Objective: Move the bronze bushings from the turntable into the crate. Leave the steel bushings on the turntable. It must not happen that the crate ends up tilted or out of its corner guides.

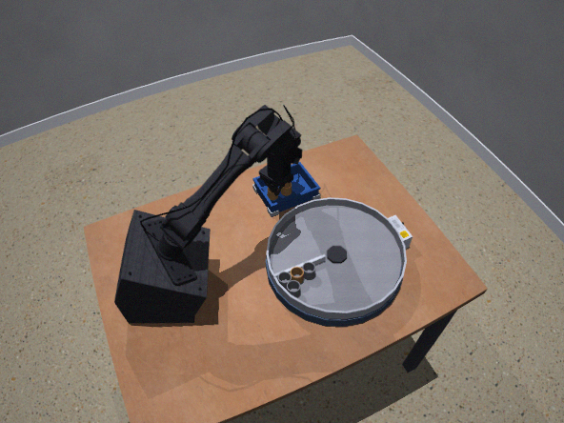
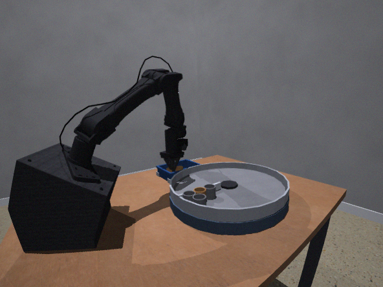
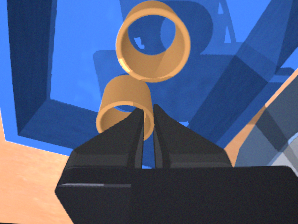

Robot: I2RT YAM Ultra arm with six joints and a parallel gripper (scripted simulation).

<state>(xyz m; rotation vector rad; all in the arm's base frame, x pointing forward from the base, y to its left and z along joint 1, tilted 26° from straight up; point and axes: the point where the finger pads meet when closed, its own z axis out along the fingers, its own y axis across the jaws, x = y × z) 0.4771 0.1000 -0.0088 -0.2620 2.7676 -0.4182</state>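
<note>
My gripper (image 1: 277, 191) (image 2: 174, 170) (image 3: 148, 111) points down into the blue crate (image 1: 312, 183) (image 2: 193, 162) (image 3: 25, 60), its fingers pinched on the wall of a bronze bushing (image 1: 272, 194) (image 3: 125, 92), which is tilted. Another bronze bushing (image 1: 287, 189) (image 3: 121, 57) stands in the crate against it. On the turntable (image 1: 406, 257) (image 2: 246, 215), a bronze bushing (image 1: 297, 278) (image 2: 200, 191) stands among three steel bushings. One steel bushing (image 1: 309, 273) (image 2: 211, 193) is nearer the hub; the others (image 1: 293, 291) (image 1: 285, 281) are nearer the rim.
The turntable has a raised rim, a dark central hub (image 1: 336, 254) (image 2: 229, 184) and a pale divider bar (image 1: 302, 265) beside the bushings. A white box with a yellow mark (image 1: 399, 231) sits at its outer side. The crate stands close behind the turntable.
</note>
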